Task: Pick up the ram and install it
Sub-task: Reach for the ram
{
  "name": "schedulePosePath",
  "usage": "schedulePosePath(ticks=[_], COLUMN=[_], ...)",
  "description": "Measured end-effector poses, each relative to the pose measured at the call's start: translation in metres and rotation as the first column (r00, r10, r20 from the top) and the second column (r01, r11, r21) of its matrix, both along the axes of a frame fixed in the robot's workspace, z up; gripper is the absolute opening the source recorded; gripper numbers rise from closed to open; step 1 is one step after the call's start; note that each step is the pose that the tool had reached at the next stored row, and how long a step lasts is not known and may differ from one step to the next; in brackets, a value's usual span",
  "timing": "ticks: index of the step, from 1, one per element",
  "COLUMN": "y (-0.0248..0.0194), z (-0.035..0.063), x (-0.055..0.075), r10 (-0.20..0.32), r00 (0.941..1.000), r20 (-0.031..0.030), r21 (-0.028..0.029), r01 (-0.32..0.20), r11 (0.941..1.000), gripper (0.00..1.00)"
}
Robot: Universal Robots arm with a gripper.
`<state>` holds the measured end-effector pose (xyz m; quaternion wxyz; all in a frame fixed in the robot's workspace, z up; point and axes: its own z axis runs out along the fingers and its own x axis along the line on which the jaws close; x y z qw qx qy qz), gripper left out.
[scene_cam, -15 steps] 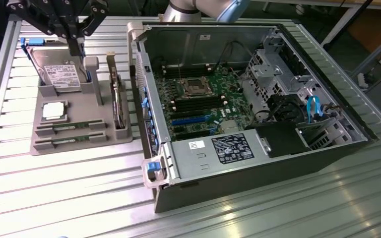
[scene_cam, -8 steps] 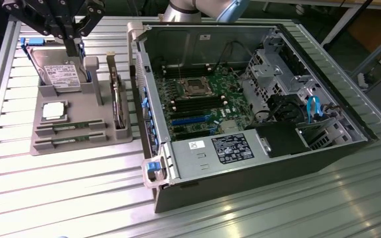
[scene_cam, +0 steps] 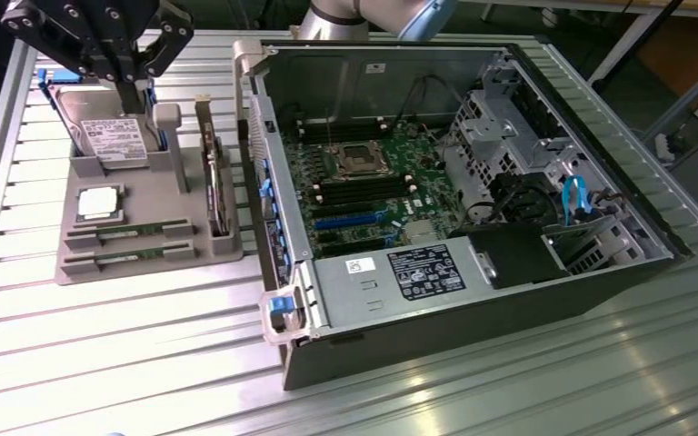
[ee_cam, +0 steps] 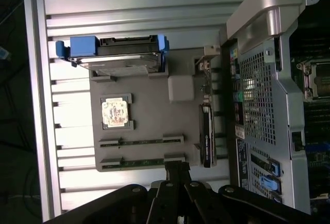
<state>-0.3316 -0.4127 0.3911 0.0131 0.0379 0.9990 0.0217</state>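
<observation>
Two ram sticks, thin and green, lie side by side in slots of a grey holder tray (scene_cam: 143, 272); one ram (scene_cam: 131, 232) (ee_cam: 142, 142) lies closer to the tray's middle, the other ram (scene_cam: 127, 259) (ee_cam: 142, 162) by its near edge. My black gripper (scene_cam: 123, 77) (ee_cam: 178, 168) hangs high over the tray, above the hard drive end in the exterior view. Its fingers are pressed together and hold nothing. The open computer case (scene_cam: 567, 272) with its motherboard (scene_cam: 373, 182) lies at the exterior view's right.
On the same tray sit a hard drive (scene_cam: 113, 136) (ee_cam: 121, 61) in a blue caddy, a square silver CPU (scene_cam: 97, 202) (ee_cam: 114, 113) and an upright expansion card (scene_cam: 214, 182) (ee_cam: 206, 136). The case wall (scene_cam: 258, 182) stands right beside the tray. All rests on a ribbed metal table (scene_cam: 106, 345).
</observation>
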Motion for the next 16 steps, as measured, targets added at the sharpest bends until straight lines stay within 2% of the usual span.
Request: schedulePosePath(ticks=[16], y=[-0.0127], z=[-0.0014], x=[0.0], r10=[0.0], r00=[1.0], r20=[-0.0001], r21=[0.0], r01=[0.0], r11=[1.0], gripper=[0.09])
